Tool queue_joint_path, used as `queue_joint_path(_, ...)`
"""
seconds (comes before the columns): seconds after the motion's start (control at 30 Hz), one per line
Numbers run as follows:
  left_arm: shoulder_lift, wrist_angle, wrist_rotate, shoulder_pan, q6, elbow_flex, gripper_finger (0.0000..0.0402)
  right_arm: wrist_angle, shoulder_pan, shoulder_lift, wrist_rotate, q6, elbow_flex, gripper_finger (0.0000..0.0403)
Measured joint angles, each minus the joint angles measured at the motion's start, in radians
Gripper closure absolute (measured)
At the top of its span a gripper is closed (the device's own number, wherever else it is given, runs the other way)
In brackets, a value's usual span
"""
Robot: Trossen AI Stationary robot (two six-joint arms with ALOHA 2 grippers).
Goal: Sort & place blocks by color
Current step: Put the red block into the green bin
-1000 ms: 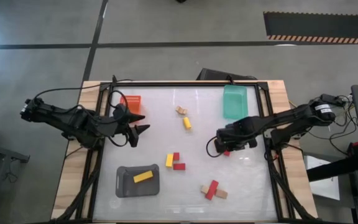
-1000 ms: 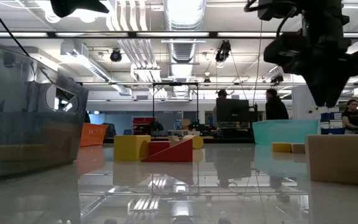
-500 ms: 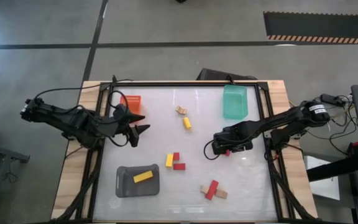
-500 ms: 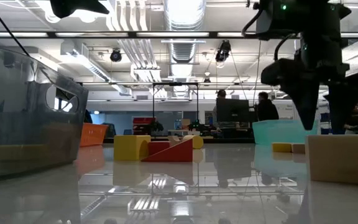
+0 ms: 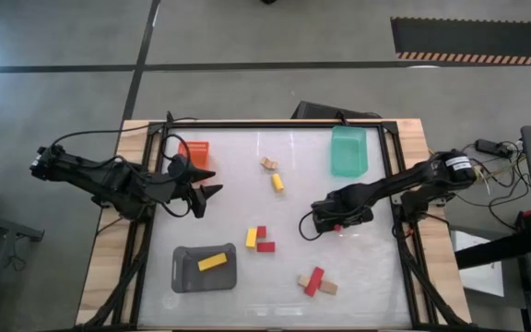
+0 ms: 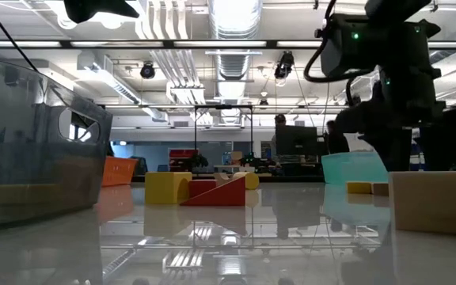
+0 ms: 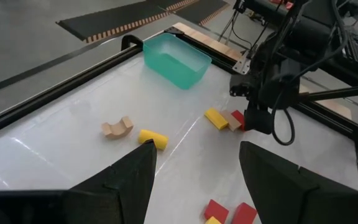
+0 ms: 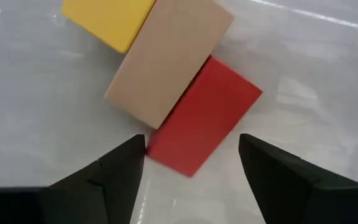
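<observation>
While the right gripper (image 8: 188,165) hung wide over a red block (image 8: 204,118) near the table's (image 5: 376,277) right edge, touching a tan block (image 8: 166,59), it looked light, rigid, smooth; best pinched across its short sides. Left gripper (image 7: 194,174) waited open at left.

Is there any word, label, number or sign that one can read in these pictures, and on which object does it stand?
None can be read: the blocks, the trays and both arms carry no legible text.
The striped floor mat shows only hazard stripes, no words.
Screens in the room behind are too small to read.
</observation>
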Motion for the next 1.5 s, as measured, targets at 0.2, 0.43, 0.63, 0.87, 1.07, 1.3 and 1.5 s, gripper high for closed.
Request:
queue_joint_path(0.2, 0.0, 0.0, 0.0, 0.0, 0.0, 0.0, 0.0187, 0.002, 0.0, 0.039, 0.002, -0.035, 0.002, 0.0167)
queue_joint_path(0.43, 0.0, 0.0, 0.0, 0.0, 0.0, 0.0, 0.0187, -0.055, -0.001, 0.019, -0.011, -0.023, -0.002, 0.0175)
queue_joint_path(0.63, 0.0, -0.001, 0.0, 0.0, 0.0, 0.0, 0.0187, -0.094, 0.0, 0.013, -0.031, -0.023, -0.002, 0.0176)
queue_joint_path(0.87, 0.0, -0.003, 0.0, 0.0, 0.001, 0.0, 0.0187, -0.074, -0.003, 0.013, -0.02, -0.043, -0.01, 0.0193)
queue_joint_path(1.07, -0.001, -0.002, 0.001, 0.0, 0.001, 0.0, 0.0187, -0.033, -0.003, 0.009, -0.02, -0.051, -0.023, 0.0281)
queue_joint_path(1.3, 0.0, -0.001, 0.001, 0.0, 0.0, 0.0, 0.0187, -0.042, -0.003, -0.004, -0.026, -0.063, -0.025, 0.0285)
queue_joint_path(1.5, 0.0, -0.001, 0.001, 0.0, 0.0, 0.0, 0.0187, -0.147, -0.011, -0.094, -0.047, -0.042, -0.021, 0.0285)
